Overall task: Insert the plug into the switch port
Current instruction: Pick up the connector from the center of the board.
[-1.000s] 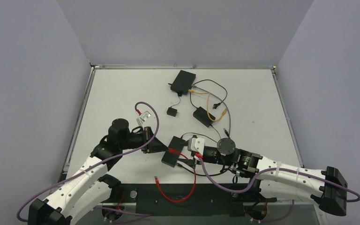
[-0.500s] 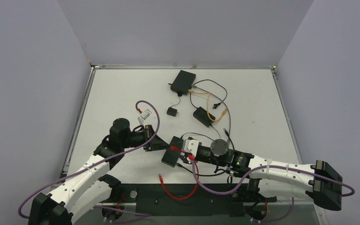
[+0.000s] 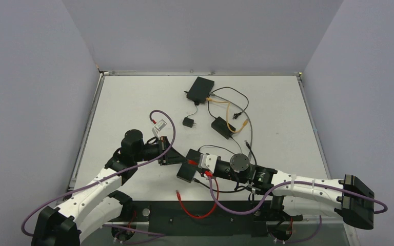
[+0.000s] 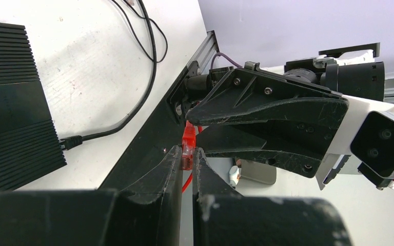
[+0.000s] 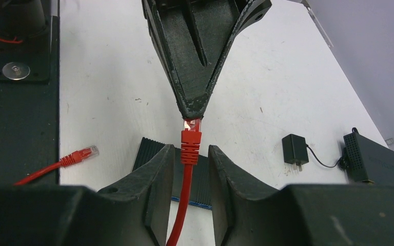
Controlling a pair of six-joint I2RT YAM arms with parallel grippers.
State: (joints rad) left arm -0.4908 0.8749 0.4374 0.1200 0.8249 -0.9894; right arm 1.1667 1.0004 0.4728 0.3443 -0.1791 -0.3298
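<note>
Two red connectors show on one red cable. The loose one lies nearest, by the table's near edge beside the dark base strip, with the cable looping along that strip.

Just beyond it the two arms meet tip to tip over the ribbed black switch box, which lies flat on the white table. The plug hangs between them, above the box and not in any port. Its ports cannot be made out from these views.

The left gripper has its fingers pressed together on the plug's clear tip. In the left wrist view the red body stands out from between the two dark pads.

The right gripper faces it from the other side. Its fingers stand apart on either side of the plug's red boot, and a slim gap shows on each side, so they flank the boot without pinching it. The cable runs back between them towards the right wrist.

Farther out, a small black adapter sits alone on the table. To the right of that lie a second black unit, an orange lead and black wires. A larger black box rests near the back wall
</note>
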